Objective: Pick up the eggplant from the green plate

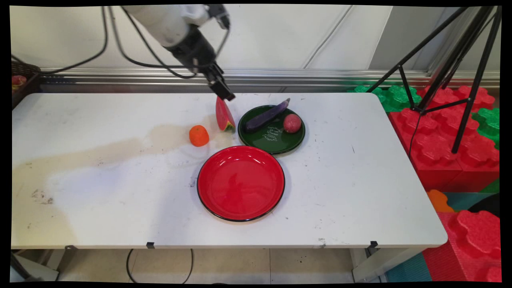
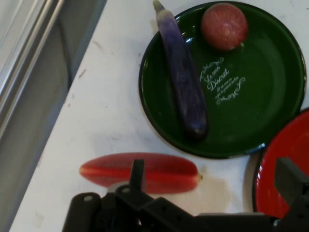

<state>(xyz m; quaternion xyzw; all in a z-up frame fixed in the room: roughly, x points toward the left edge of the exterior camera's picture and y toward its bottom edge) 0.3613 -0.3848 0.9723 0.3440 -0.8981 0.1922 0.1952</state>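
Note:
My black gripper (image 1: 225, 94) hangs over the far middle of the table, just above the top edge of a red watermelon slice (image 1: 224, 116) that stands on its green rind. In the hand view the gripper (image 2: 213, 170) is open, its fingers wide apart. One finger (image 2: 137, 170) overlaps the watermelon slice (image 2: 145, 172), and nothing is gripped between them. Right of the slice is a green plate (image 1: 276, 146) holding a purple eggplant (image 1: 266, 115) and a round reddish fruit (image 1: 292, 123). In the hand view, the eggplant (image 2: 183, 82) and fruit (image 2: 224, 25) lie on the green plate (image 2: 263, 96).
An orange fruit (image 1: 199, 135) sits on the table left of the slice. An empty red plate (image 1: 241, 183) lies nearer the front, its rim close to the green plate. A black tripod (image 1: 456, 72) and red and green foam blocks (image 1: 452, 132) stand beyond the table's right edge.

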